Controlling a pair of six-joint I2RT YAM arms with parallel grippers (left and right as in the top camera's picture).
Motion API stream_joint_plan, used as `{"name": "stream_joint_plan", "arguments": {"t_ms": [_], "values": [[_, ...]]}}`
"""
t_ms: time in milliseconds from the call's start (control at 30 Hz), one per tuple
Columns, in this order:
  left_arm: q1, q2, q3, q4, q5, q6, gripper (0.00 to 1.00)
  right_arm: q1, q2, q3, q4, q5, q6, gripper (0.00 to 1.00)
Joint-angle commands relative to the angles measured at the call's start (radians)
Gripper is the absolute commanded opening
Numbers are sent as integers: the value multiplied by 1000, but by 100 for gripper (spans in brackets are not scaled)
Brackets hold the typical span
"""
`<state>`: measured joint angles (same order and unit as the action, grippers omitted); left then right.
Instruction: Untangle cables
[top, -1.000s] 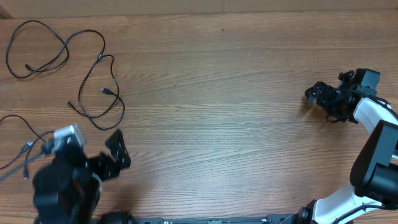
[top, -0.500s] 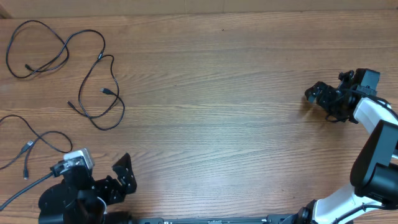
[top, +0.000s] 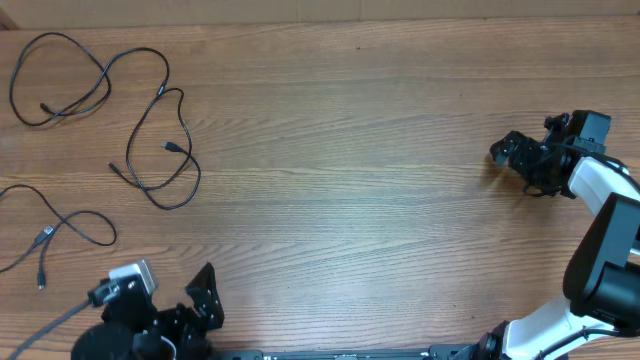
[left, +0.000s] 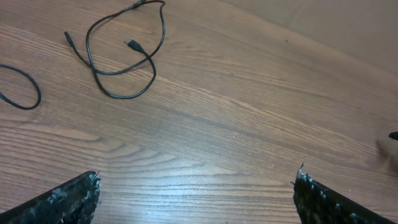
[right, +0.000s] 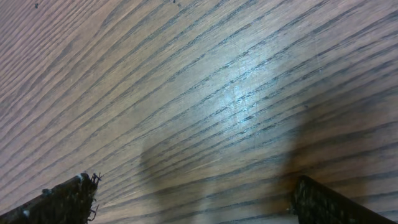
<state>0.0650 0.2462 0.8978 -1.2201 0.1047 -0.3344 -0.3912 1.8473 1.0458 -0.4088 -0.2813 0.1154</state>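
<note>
Two thin black cables lie as loose strands at the table's left. One loops at the far left corner (top: 62, 82) and curls in the middle (top: 165, 150), and one trails by the left edge (top: 70, 225). My left gripper (top: 203, 297) sits at the near edge, open and empty, just right of the left-edge cable. The left wrist view shows the middle curl (left: 121, 59) and a loop of the left-edge cable (left: 25, 93) ahead of the open left gripper (left: 198, 190). My right gripper (top: 515, 165) hovers open at the far right; in its wrist view the right gripper (right: 193, 196) has only bare wood between the fingers.
The wooden table (top: 340, 150) stretches between the two arms. The right arm's white links (top: 600, 230) run along the right edge. The left arm's body (top: 125, 325) fills the bottom left corner.
The left arm has drawn back toward the near edge, away from the cable by the left edge, which now lies uncovered. The right arm has not moved. The cables lie as before.
</note>
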Motion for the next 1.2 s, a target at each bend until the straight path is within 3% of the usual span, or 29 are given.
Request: {"name": "stream_joint_plan", "arguments": {"t_ms": [0, 333, 667, 867, 1167], "values": [[-6, -94, -34, 4, 1, 5, 100, 6, 21, -24, -20, -9, 15, 100], [-54, -225, -66, 24, 1, -3, 100, 6, 21, -24, -20, -9, 15, 100], [-83, -243, -105, 71, 5, -14, 99, 6, 21, -24, -20, -9, 15, 100], [-118, -243, -172, 238, 16, -2, 100, 6, 21, -24, -20, -9, 15, 100], [-117, -243, -392, 632, 14, 161, 99, 6, 21, -24, -20, -9, 15, 100]]}}
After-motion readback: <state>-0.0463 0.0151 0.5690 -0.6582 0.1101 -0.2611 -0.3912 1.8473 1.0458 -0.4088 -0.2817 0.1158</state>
